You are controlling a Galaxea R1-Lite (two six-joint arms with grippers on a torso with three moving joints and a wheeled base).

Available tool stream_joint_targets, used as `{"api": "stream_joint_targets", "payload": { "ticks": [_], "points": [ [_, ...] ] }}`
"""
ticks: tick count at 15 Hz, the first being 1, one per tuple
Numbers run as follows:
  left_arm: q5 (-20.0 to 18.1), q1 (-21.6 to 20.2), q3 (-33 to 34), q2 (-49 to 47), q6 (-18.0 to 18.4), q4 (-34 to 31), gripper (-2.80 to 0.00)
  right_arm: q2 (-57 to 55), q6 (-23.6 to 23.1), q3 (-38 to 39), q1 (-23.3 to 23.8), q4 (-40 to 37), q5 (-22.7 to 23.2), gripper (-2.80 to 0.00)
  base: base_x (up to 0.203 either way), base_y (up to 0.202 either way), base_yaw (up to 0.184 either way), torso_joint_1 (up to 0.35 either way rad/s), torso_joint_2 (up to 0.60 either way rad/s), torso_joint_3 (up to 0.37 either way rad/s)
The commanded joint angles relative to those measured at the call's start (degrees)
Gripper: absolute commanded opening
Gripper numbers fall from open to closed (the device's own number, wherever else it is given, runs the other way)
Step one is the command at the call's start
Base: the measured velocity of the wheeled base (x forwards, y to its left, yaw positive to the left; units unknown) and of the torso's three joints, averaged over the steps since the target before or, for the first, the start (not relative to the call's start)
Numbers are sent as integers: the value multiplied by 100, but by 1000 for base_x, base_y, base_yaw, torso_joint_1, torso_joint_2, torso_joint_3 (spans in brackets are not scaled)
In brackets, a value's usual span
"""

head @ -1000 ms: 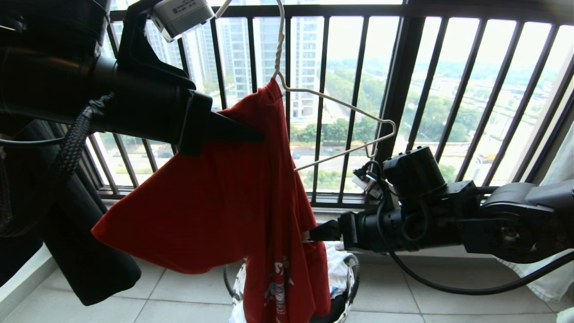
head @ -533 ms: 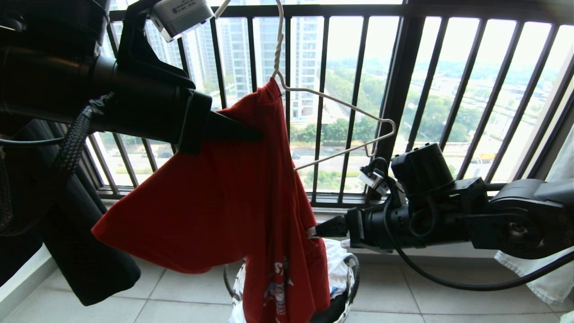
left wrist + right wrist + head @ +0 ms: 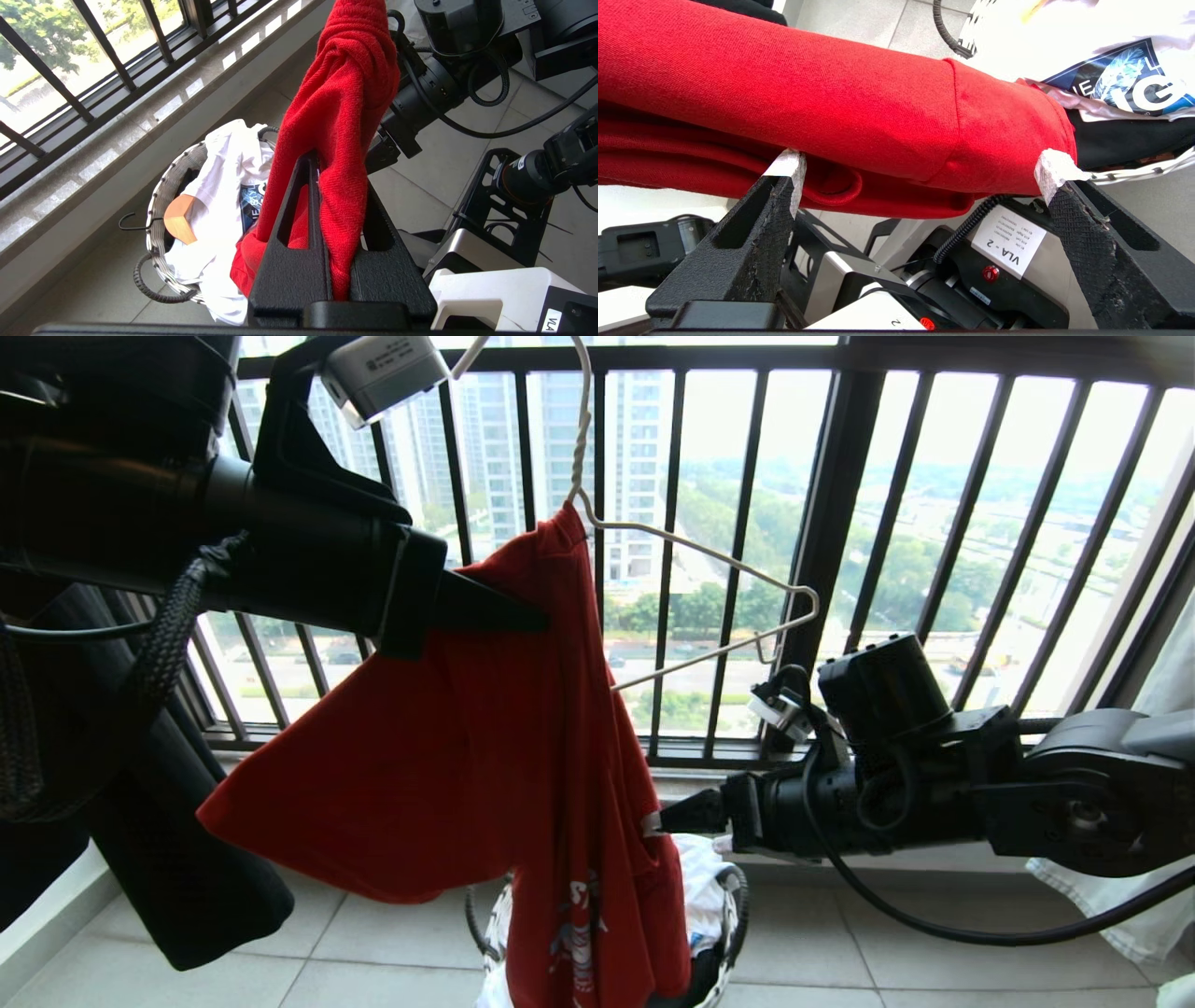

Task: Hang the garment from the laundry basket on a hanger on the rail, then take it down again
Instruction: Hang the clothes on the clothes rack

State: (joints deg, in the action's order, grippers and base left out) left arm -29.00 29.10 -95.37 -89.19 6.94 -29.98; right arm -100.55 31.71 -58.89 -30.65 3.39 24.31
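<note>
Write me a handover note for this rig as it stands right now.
Left hand: shut on the red T-shirt, gripping a bunched fold high up, near the hanger.
Right hand: open, fingertips spread at the shirt's lower edge, gripping nothing.
Shirt: only its collar end sits at the hanger's neck; the hanger's right-side wire is bare. The rest droops toward the laundry basket on the floor below, which holds white clothes.
Hanger: hangs by its hook, whose top runs out of view, so the rail is not visible.
Done: shirt lifted out of the basket.
Left: spread it over the hanger, then take it down again.
</note>
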Motion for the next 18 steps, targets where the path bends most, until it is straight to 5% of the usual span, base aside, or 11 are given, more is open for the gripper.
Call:
{"api": "stream_joint_targets", "payload": {
  "ticks": [1,9,14,18],
  "points": [
    [-18,-1,1,-11,1,-17,-280,-47,-78,-37,-11,-194,13,0,0,0,0,0,0,0],
    [-18,-1,-8,-34,1,-17,-280,-193,-86,-92,-206,-277,4,0,0,0,0,0,0,0],
    [-18,-1,-35,-73,9,-17,-280,-158,-16,-503,-482,-1004,-31,0,0,0,0,0,0,0],
    [-18,8,-26,-99,9,-17,-280,-200,321,-910,-597,-1392,-447,0,0,0,0,0,0,0]
  ]
}}
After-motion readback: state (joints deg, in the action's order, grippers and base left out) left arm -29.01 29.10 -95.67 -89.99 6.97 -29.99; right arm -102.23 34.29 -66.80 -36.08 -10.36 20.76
